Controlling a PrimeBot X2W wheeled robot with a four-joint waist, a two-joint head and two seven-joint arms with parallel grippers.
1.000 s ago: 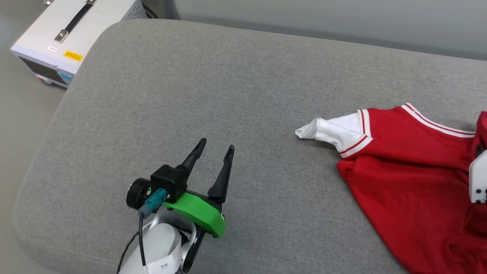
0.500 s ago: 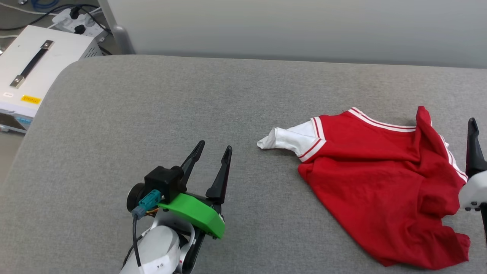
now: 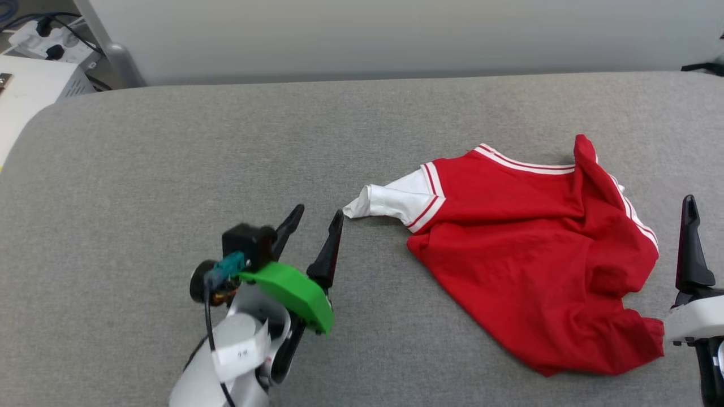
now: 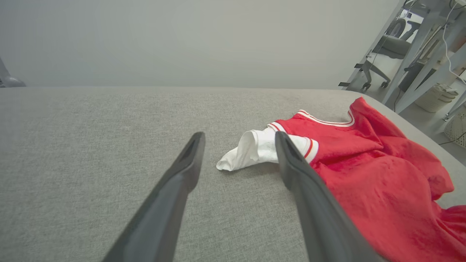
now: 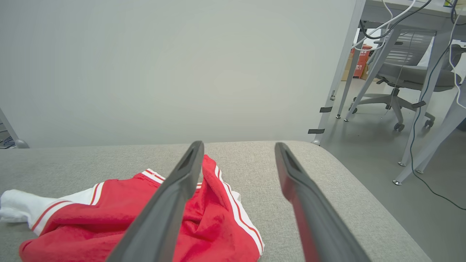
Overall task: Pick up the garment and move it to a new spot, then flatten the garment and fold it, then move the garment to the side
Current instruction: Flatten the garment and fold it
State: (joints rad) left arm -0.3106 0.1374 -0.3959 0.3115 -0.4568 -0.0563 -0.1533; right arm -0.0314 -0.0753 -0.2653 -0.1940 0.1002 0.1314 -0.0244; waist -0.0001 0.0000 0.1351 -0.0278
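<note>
The garment (image 3: 526,265), a red jersey with a white sleeve (image 3: 396,200) and red-white striped trim, lies crumpled on the right half of the grey cushion (image 3: 169,158). My left gripper (image 3: 319,212) is open, low over the cushion, its right fingertip almost at the sleeve's tip. In the left wrist view the garment (image 4: 364,174) lies ahead and to the right, the sleeve partly behind my open left gripper (image 4: 239,135). One dark finger (image 3: 690,243) of my right gripper stands just right of the garment. My right gripper (image 5: 239,144) is open and empty to the right of the garment (image 5: 109,214).
A white equipment box (image 3: 28,90) and a power strip (image 3: 34,34) sit off the cushion's far left corner. A pale wall panel (image 3: 396,34) runs behind it. Off the right end are table legs and an office chair (image 5: 407,80) on the floor.
The head camera has swung right, so the whole picture shifted left. The left gripper now stands near the sleeve's tip, and more of the right gripper's finger shows. Both stay open.
</note>
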